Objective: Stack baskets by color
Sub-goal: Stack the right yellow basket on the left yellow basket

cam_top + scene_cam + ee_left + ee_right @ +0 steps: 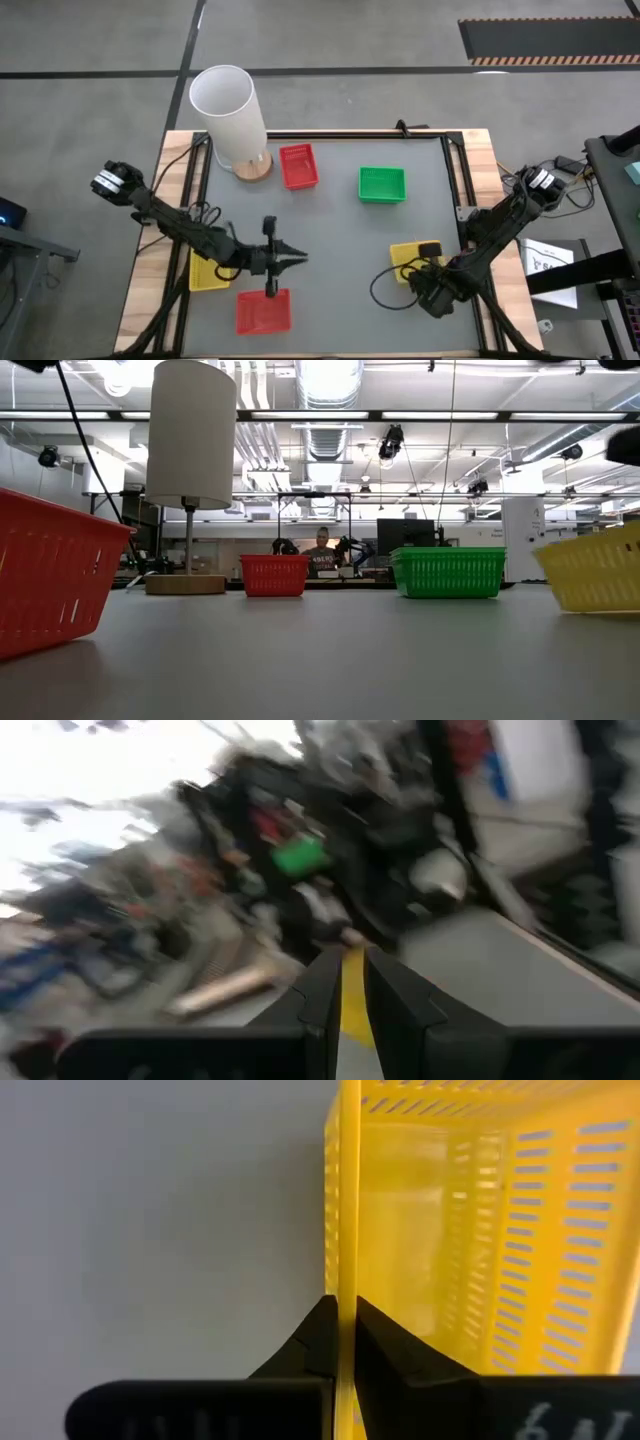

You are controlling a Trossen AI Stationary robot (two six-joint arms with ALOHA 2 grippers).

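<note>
Right gripper [341,1342]: mine, clenched on yellow basket [412,257] wall, lower right of frame.
Handling: light, flexible mesh; I pinch the rim.

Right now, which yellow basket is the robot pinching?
The yellow basket on the table's right side. The right gripper is shut on its wall. The other yellow basket sits at the left edge, under the left arm, unheld.
</note>
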